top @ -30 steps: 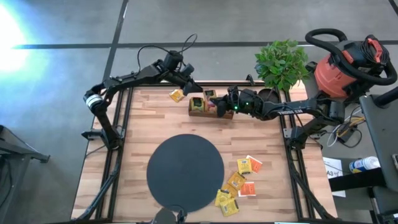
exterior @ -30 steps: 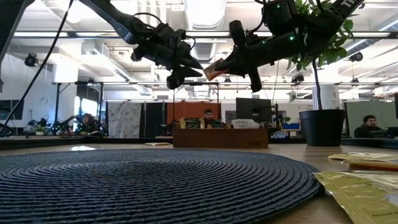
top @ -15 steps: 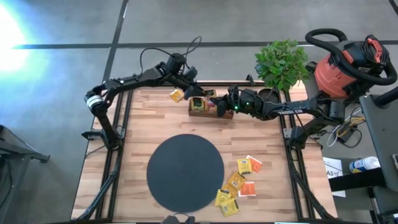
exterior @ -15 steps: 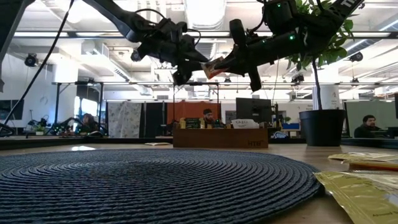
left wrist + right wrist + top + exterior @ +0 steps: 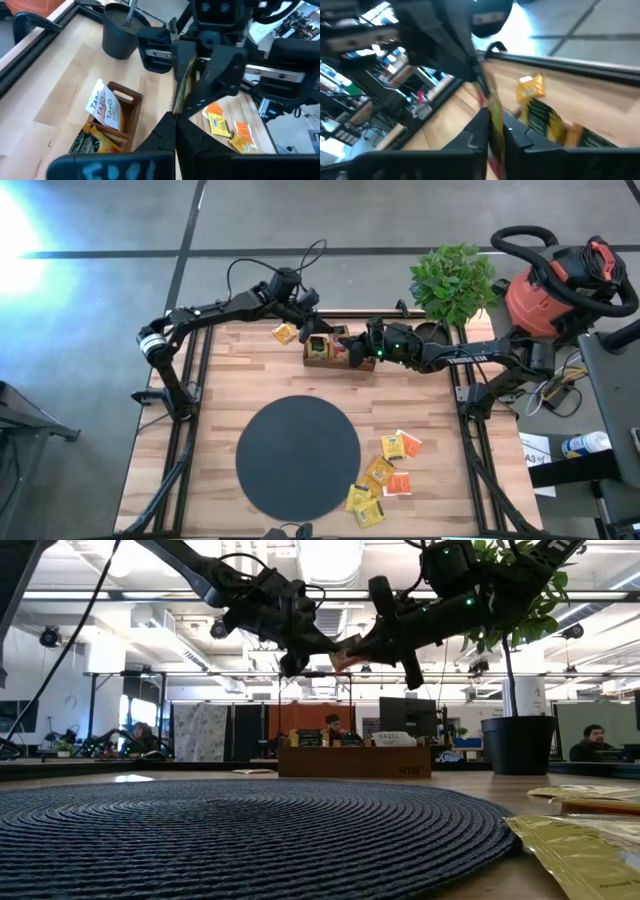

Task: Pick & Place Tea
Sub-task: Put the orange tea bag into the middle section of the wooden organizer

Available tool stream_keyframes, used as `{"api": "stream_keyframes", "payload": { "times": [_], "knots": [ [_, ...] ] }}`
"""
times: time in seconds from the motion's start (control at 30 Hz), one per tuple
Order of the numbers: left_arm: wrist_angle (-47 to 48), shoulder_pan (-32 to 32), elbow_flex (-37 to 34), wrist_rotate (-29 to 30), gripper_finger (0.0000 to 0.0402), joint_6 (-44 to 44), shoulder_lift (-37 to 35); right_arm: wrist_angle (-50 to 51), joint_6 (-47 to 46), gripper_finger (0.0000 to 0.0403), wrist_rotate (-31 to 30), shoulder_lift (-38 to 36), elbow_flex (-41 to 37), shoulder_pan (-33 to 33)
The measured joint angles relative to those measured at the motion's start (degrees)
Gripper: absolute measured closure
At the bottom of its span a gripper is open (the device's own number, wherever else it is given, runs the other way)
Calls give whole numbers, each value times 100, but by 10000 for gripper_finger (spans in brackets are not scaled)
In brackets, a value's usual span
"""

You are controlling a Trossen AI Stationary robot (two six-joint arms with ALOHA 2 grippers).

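Where sachets (image 5: 383, 475) lie, black mat (image 5: 298, 457) beside, wooden tray (image 5: 325, 351) beyond

"TAZO" on white sachet (image 5: 102, 106)

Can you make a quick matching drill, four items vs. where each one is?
Items:
1. black disc
2. wooden tray
3. potted plant
4. loose sachet pile

Places:
A. far right corner of the table
B. near right, beside the disc
C. far edge, below both grippers
D. middle of the table's near half

Pairs: 1-D, 2-C, 3-A, 4-B
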State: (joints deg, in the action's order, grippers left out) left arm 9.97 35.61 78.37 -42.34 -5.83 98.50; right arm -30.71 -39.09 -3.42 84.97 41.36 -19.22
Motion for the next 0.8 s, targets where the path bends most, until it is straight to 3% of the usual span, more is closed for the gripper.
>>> {"api": "stream_keyframes", "payload": {
  "times": [0.43,0.6,0.8],
  "knots": [
    [-41,-19,-106,836,401,664,31,970,-235,229,30,-148,-13,4],
    [11,-82,-300,1083,401,1021,373,2035,-236,210,44,-547,-13,11],
    [-18,-314,-192,1662,401,1675,860,3152,-124,215,9,-1228,-13,13]
  ]
}}
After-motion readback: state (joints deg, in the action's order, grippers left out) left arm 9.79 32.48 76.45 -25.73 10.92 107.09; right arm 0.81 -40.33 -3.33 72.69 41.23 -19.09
